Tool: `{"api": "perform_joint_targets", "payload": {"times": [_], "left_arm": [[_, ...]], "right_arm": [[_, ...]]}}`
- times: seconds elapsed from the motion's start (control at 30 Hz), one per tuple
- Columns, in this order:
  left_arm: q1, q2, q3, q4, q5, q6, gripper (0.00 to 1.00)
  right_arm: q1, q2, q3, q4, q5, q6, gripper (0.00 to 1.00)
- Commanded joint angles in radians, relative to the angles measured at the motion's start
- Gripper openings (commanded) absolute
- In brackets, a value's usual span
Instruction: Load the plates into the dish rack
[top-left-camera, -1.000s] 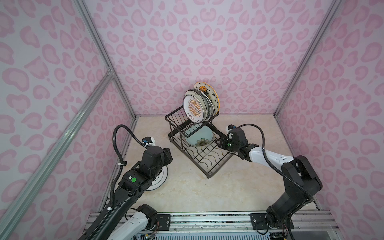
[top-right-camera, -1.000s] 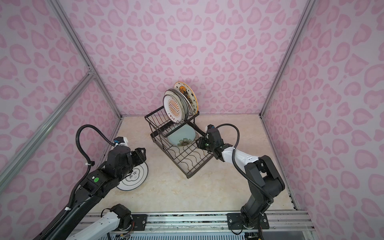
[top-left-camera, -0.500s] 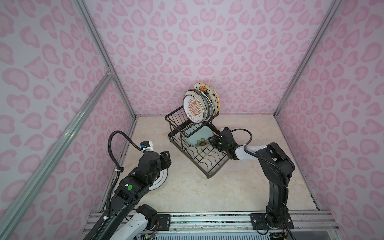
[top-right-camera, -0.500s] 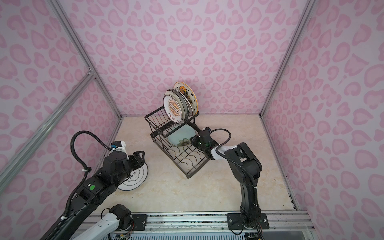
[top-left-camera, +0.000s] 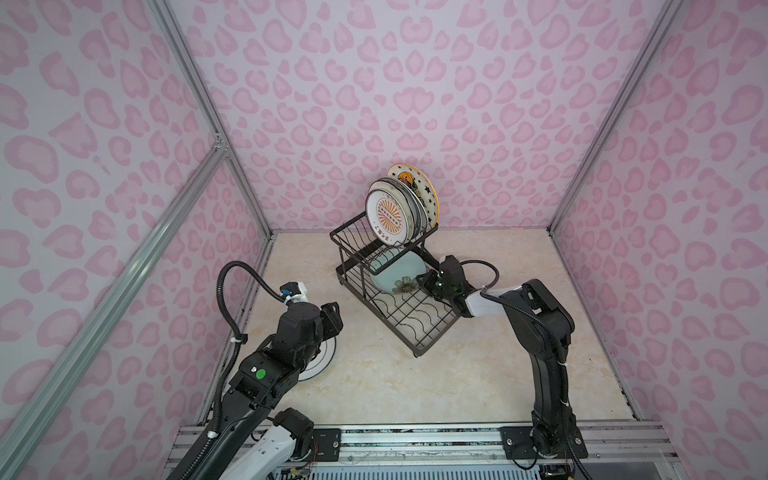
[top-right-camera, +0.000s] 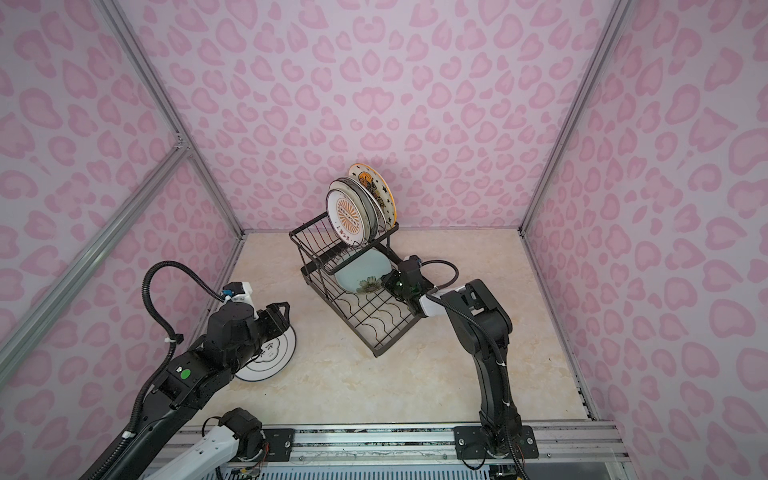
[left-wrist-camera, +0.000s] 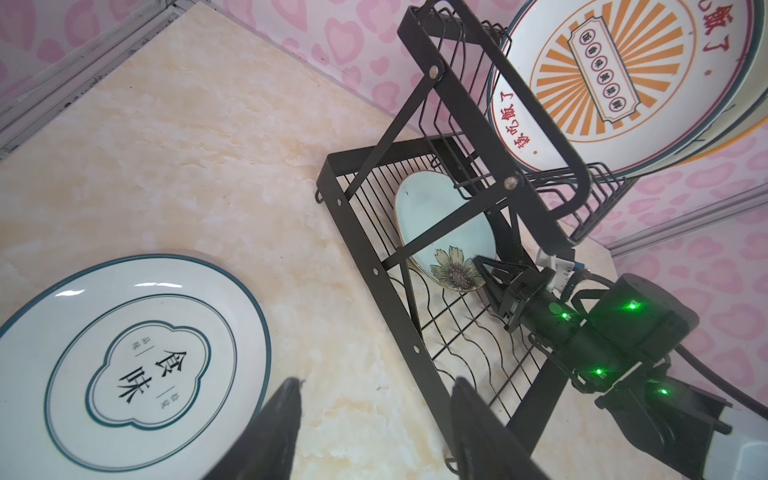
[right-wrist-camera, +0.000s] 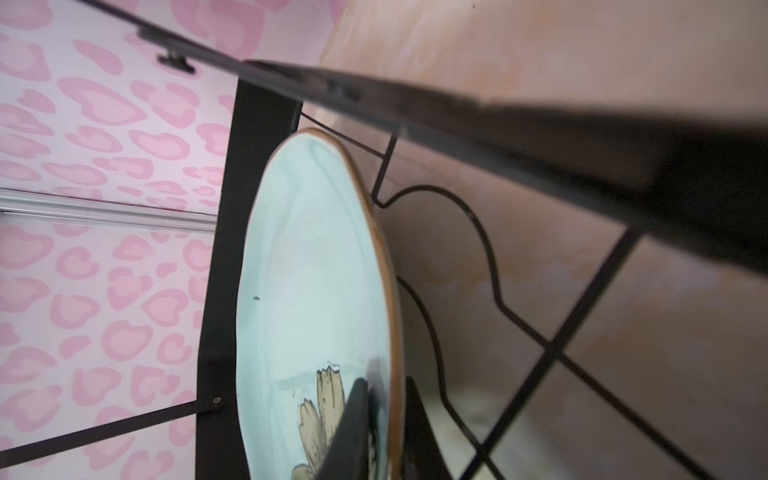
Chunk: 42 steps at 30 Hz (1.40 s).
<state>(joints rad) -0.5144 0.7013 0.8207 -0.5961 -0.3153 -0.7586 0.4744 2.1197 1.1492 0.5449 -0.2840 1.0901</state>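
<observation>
The right gripper (left-wrist-camera: 484, 272) pinches the pale blue-green plate (right-wrist-camera: 316, 270), probably steadying it in the dish rack (left-wrist-camera: 361, 249); left gripper (left-wrist-camera: 374, 399) hovers spread beside the teal-ringed plate (left-wrist-camera: 137, 357)

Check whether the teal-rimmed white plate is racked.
Out: the teal-rimmed white plate lies flat on the beige tabletop, apart from the black wire rack.

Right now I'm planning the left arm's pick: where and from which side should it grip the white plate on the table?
Take the white plate by its rim on the side facing the dish rack, nearest the open left gripper. It lies flat, face up, on the table, so probably only the rim offers purchase: come in low, one finger over, one under.
</observation>
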Motion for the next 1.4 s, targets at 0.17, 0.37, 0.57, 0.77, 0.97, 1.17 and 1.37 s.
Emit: {"api": "perform_joint_targets", "payload": {"times": [0.17, 0.37, 0.57, 0.77, 0.97, 1.17, 1.37], "left_arm": [[0.001, 0.008, 0.017, -0.001, 0.015, 0.022, 0.60], [0.001, 0.017, 0.030, -0.004, 0.019, 0.027, 0.60], [0.001, 0.035, 0.018, 0.023, 0.040, 0.027, 0.60], [0.001, 0.097, 0.005, 0.090, 0.107, 0.032, 0.60], [0.001, 0.166, -0.008, 0.177, 0.171, 0.037, 0.60], [-0.001, 0.179, -0.115, 0.383, 0.261, 0.011, 0.60], [-0.003, 0.221, -0.164, 0.530, 0.395, 0.020, 0.60]], "right_arm": [[-0.034, -0.070, -0.060, 0.068, -0.068, -0.021, 0.00], [-0.052, -0.150, -0.113, 0.089, -0.105, -0.018, 0.00], [-0.080, -0.251, -0.163, 0.056, -0.128, -0.051, 0.00], [-0.122, -0.370, -0.226, -0.028, -0.172, -0.108, 0.00], [-0.161, -0.519, -0.297, -0.167, -0.226, -0.207, 0.00], [-0.180, -0.716, -0.355, -0.382, -0.264, -0.344, 0.00], [-0.178, -0.841, -0.368, -0.523, -0.314, -0.428, 0.00]]}}
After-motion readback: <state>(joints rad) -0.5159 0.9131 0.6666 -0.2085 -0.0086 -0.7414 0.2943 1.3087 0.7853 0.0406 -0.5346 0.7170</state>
